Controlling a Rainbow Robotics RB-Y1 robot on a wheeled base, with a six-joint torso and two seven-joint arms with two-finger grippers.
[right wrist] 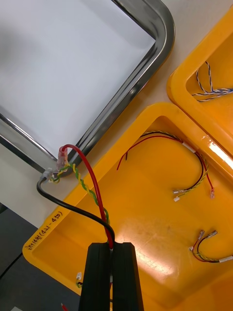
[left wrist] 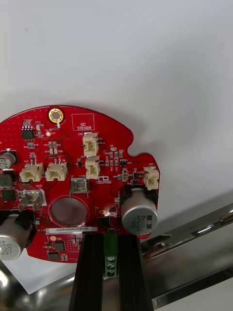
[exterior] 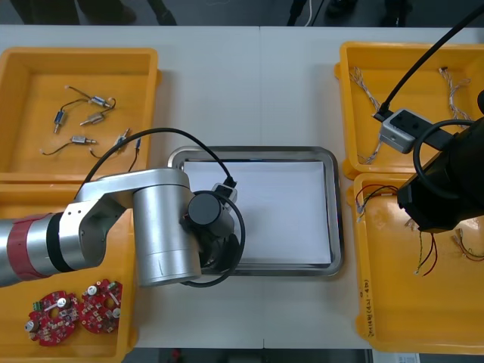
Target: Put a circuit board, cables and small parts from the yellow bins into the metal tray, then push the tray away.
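My left gripper [left wrist: 110, 239] is shut on the green connector at the edge of a round red circuit board [left wrist: 73, 170]. The board hangs over the white inside of the metal tray [left wrist: 194, 233], near the tray's near left corner. In the front view the left arm [exterior: 162, 227] covers that corner. My right gripper [right wrist: 112, 245] is shut on a red, black and yellow cable [right wrist: 85, 184] above the near right yellow bin [right wrist: 155, 194]. The cable's loose end reaches toward the tray's corner [right wrist: 145, 63]. The right arm [exterior: 446, 189] hangs over that bin, with the cable [exterior: 423, 257] dangling below it.
Two more circuit boards [exterior: 72, 310] lie in the near left bin. Small metal parts [exterior: 91, 102] sit in the far left bin [exterior: 23, 68]. Blue and white cables [exterior: 363, 91] lie in the far right bin, and more red and yellow cables [right wrist: 194, 170] in the near right one.
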